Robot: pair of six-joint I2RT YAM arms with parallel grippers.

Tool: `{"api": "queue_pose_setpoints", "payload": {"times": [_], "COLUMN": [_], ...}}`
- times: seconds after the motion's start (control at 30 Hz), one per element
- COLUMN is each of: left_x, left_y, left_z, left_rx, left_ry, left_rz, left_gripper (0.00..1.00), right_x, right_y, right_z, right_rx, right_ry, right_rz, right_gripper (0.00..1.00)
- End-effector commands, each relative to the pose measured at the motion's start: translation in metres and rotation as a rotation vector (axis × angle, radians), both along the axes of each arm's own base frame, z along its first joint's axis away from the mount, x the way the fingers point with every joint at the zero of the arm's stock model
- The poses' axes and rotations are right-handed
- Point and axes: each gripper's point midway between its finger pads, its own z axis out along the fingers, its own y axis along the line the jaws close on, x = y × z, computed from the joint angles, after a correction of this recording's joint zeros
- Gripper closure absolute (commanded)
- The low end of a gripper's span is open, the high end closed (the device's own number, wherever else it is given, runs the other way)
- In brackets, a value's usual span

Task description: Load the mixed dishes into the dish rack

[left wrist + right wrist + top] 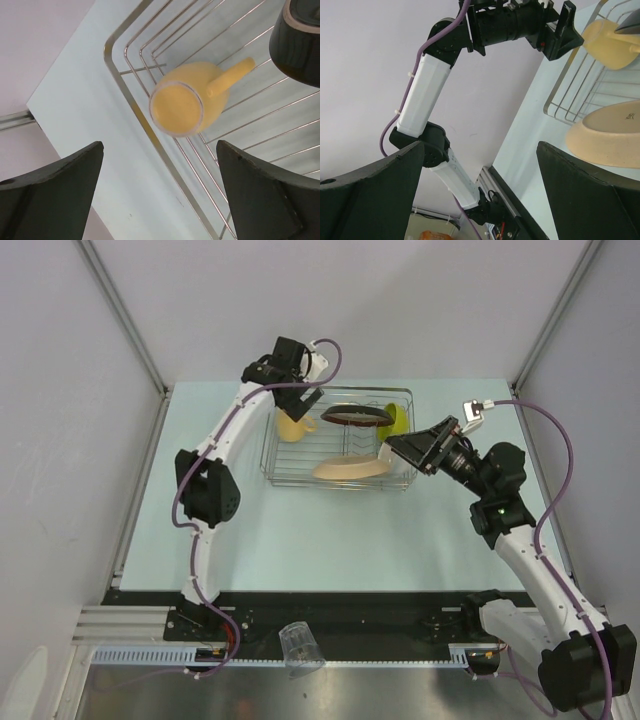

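The dish rack (285, 465) stands at the middle back of the table. In it, the cream-yellow mug (293, 426) stands upside down at the left end, base up. The dark red-brown dish (355, 417) and the lime-green bowl (398, 419) stand along the back, and the beige plate (350, 470) leans along the front. My left gripper (298, 397) hovers open above the mug (182, 100), apart from it. My right gripper (392, 451) is open at the rack's right end, next to the plate (610, 135), holding nothing. The clear glass (299, 645) lies on the base rail near the arms.
The rack's corner wire (131, 102) runs under the left gripper (160, 150), and the dark dish (300, 40) is at the upper right of that view. The right wrist view shows the left arm (427, 90) and the rack's end (565, 95). Grey walls enclose the table.
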Motion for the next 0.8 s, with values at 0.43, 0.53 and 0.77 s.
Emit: {"api": "queue_pose_setpoints", "payload": {"times": [0.43,0.53,0.77], "left_x": [-0.018,-0.042,-0.095], "left_y": [0.008,0.016,0.033], "left_z": [0.055,0.062,0.042], "left_rx": [-0.176,-0.265,-0.317], "left_ry": [-0.035,0.016,0.018], "left_rz": [0.008,0.015,0.025], "left_gripper": [0.00,0.00,0.00], "right_x": [-0.004,-0.016,-0.030], "right_y": [0.007,0.021,0.044], "right_z": [-0.014,-0.053,-0.116], "right_rx": [-0.323,-0.481,-0.658], "right_ry": [-0.100,-0.039,-0.012], "right_rz": [-0.012,0.025,0.080], "right_gripper": [0.00,0.00,0.00]}}
